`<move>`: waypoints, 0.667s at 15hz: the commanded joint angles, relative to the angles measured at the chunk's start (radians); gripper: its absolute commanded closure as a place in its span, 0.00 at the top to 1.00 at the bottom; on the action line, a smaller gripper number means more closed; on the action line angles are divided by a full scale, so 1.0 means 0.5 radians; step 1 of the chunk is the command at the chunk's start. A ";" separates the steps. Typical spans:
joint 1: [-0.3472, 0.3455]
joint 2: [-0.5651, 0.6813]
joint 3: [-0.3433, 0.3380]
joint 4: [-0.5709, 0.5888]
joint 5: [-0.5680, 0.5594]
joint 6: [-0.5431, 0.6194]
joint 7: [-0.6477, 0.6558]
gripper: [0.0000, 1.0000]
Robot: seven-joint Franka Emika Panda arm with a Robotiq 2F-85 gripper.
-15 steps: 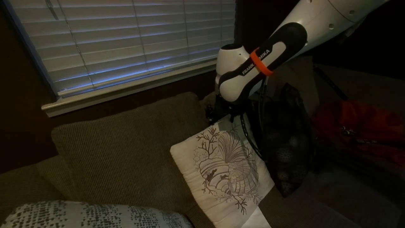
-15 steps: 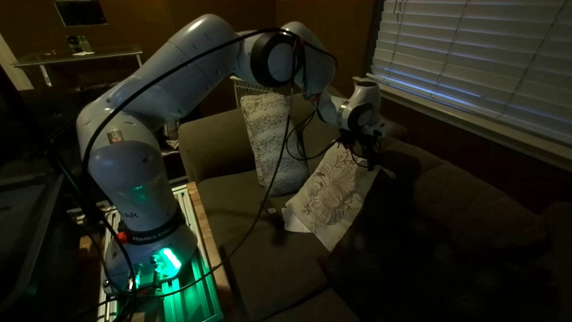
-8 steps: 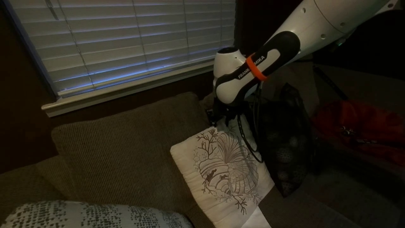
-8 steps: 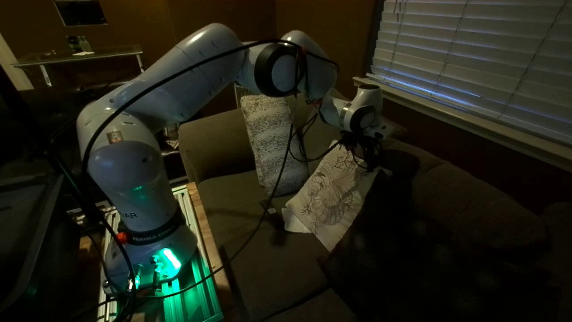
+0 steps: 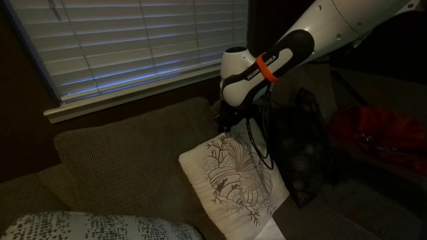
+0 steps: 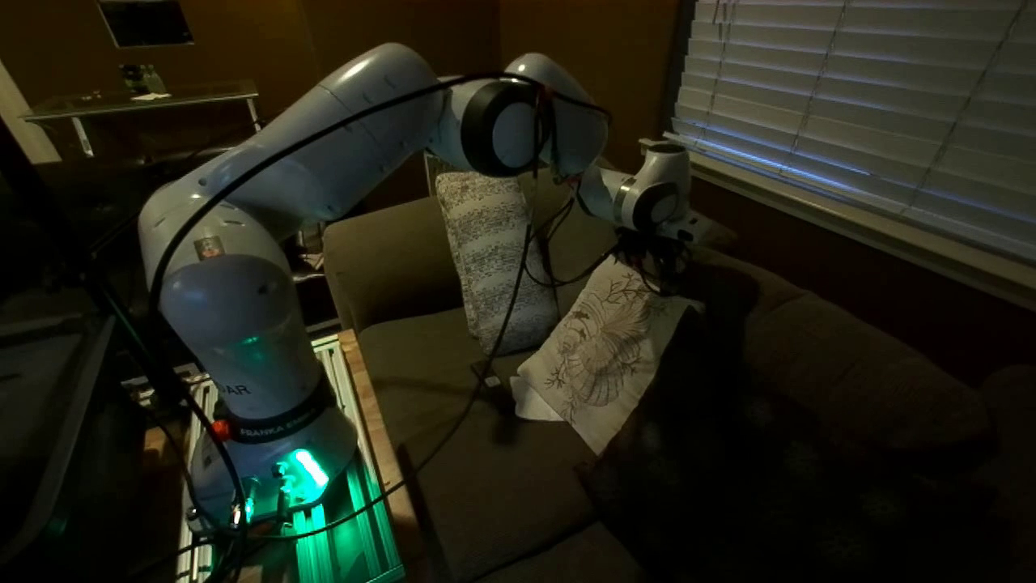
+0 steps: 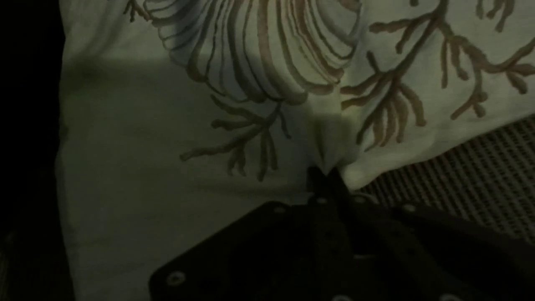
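A white pillow with a brown shell and coral print [image 5: 240, 173] leans against the couch back in both exterior views. My gripper [image 7: 325, 172] is at its upper edge, near a corner, with its fingertips drawn together. A fold of the cloth rises into a pleat between the tips in the wrist view, so the jaws are shut on the pillow. In an exterior view the dark gripper [image 6: 668, 275] covers part of the pillow's top edge. Dim light hides much of the fingers' detail.
A dark patterned pillow [image 5: 302, 166] stands close beside the white one. Another pillow, grey and white [image 6: 495, 259], rests by the couch arm. The couch back [image 5: 133, 160] lies under a window sill [image 5: 143, 91] with blinds. A loose cable [image 5: 258, 148] hangs from the wrist.
My gripper came down to the pillow's top edge, closed on the cloth, and has risen slightly since. The pillow's upper part has shifted a little; other things stayed put.
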 commanded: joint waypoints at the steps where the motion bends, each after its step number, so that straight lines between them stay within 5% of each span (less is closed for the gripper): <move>1: 0.089 -0.068 -0.030 0.005 -0.042 -0.018 -0.098 0.01; 10: 0.220 -0.348 -0.046 -0.256 0.031 0.115 0.053 0.01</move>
